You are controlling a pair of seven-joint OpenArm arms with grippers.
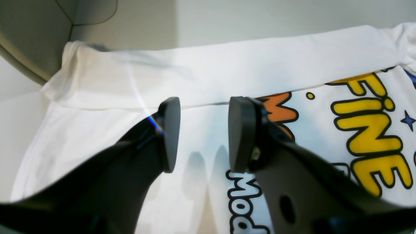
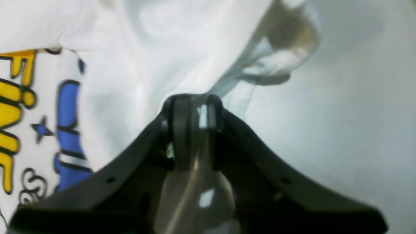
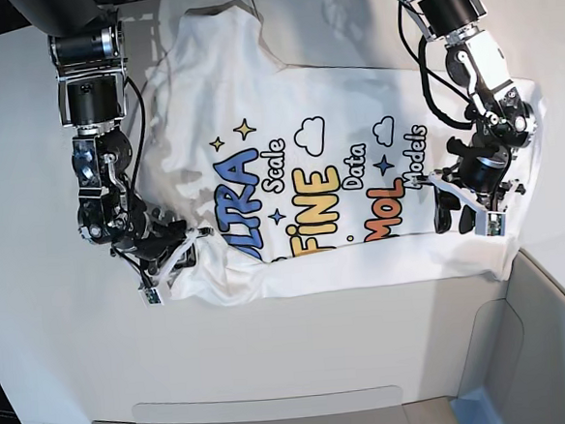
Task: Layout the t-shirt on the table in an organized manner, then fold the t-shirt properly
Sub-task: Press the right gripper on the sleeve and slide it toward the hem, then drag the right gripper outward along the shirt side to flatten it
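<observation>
The white t-shirt (image 3: 325, 122) lies print-up on the table (image 3: 39, 336). Its near edge is folded over the lower letters as a plain white band (image 1: 227, 74). My left gripper (image 1: 204, 133) hovers open just above the shirt by that fold line, with nothing between its fingers; in the base view it (image 3: 456, 219) is at the shirt's right end. My right gripper (image 2: 198, 120) is shut on a bunched piece of the t-shirt (image 2: 136, 65) at its left end, low over the table, and appears in the base view (image 3: 181, 258) too.
A grey-white plastic bin (image 3: 554, 348) stands against the table's near right side, and its corner (image 1: 32, 35) shows close beyond the fold. Another bin edge (image 3: 268, 417) runs along the front. Bare table (image 2: 357, 113) lies to the left of the right gripper.
</observation>
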